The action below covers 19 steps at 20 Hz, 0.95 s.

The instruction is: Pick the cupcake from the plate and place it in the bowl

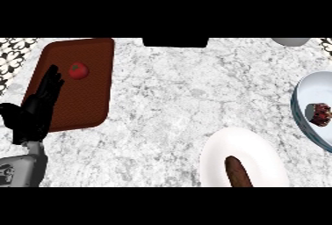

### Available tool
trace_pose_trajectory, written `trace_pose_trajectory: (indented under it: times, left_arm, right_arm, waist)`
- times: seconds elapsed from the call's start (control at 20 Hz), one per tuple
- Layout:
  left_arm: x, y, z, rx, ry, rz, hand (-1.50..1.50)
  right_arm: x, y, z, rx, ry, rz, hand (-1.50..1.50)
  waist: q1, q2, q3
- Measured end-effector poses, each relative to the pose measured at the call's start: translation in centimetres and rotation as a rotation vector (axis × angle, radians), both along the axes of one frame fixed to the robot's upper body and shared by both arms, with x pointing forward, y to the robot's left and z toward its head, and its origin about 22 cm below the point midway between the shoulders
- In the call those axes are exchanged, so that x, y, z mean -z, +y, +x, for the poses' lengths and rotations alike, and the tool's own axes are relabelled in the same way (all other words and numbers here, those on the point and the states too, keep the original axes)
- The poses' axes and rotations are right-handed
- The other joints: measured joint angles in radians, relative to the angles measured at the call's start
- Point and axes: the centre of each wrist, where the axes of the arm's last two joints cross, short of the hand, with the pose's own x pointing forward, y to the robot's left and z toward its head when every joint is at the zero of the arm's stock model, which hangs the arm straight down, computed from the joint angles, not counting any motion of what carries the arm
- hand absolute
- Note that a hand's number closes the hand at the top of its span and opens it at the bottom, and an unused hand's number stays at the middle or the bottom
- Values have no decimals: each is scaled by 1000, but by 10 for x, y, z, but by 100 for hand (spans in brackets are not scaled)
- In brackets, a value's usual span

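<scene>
We log a pale marbled counter (168, 101) filling the view. Largest thing on it is a dark red-brown tray (88, 103) at the far left, long side running away from us. Next, a white plate (224, 151) at the lower middle-right, cut by the lower edge, with 1 brown elongated item (239, 172) lying on it; we cannot tell what it is. A white bowl (315, 90) sits at the right edge, partly out of view, just beside the plate's upper right. Only 1 hand shows: the left hand (37, 110), black, on a grey forearm (23, 169) coming in from the lower left corner. Its fingers are straight and close together, pointing up the view, thumb out to the left; it holds nothing and overlaps the tray's left edge. The cupcake (319, 114), dark with a reddish side, lies inside the bowl against the right edge, on the opposite side of the counter from the left hand and well apart from it. A small red fruit (78, 70) rests on the tray's upper part, just right of the fingertips. A black shape (175, 41) and a pale rounded object (290, 41) are cut off at the counter's far edge.
</scene>
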Motion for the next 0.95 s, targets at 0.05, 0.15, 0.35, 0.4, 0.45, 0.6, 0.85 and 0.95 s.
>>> trace_pose_trajectory:
  times: [0.05, 0.15, 0.35, 0.4, 0.45, 0.6, 0.85, 0.95]
  left_arm:
    - [1, 0, 0, 4, 2, -6, 0]
    - [-1, 1, 0, 6, -2, -5, 0]
    - [-3, 1, 0, 8, -4, -6, 0]
    - [-2, 1, -1, 6, -5, -5, 0]
    - [-1, 2, -1, 5, -5, -6, 0]
    - [-3, 1, 0, 4, -8, -9, 0]
    - [-3, 6, -2, -2, -13, -7, 0]
    - [-2, 4, -2, -1, -11, -12, 0]
  right_arm:
    - [-4, -6, -3, 17, 7, 40, -150]
    - [-13, -22, -13, 51, 32, 83, -150]
    - [-29, -48, -35, 103, 69, 124, -150]
    - [-31, -54, -40, 115, 78, 130, -150]
    - [-33, -58, -46, 124, 87, 134, -150]
    - [-39, -68, -55, 138, 105, 161, -150]
    - [-45, -77, -66, 134, 129, 221, -150]
    - [-47, -79, -68, 129, 128, 246, -150]
  waist:
    - [1, 1, 0]
    - [2, 4, 1]
    - [4, 9, 4]
    - [5, 10, 5]
    - [5, 11, 6]
    - [2, 13, 8]
    - [-2, 12, 11]
    - [-2, 11, 12]
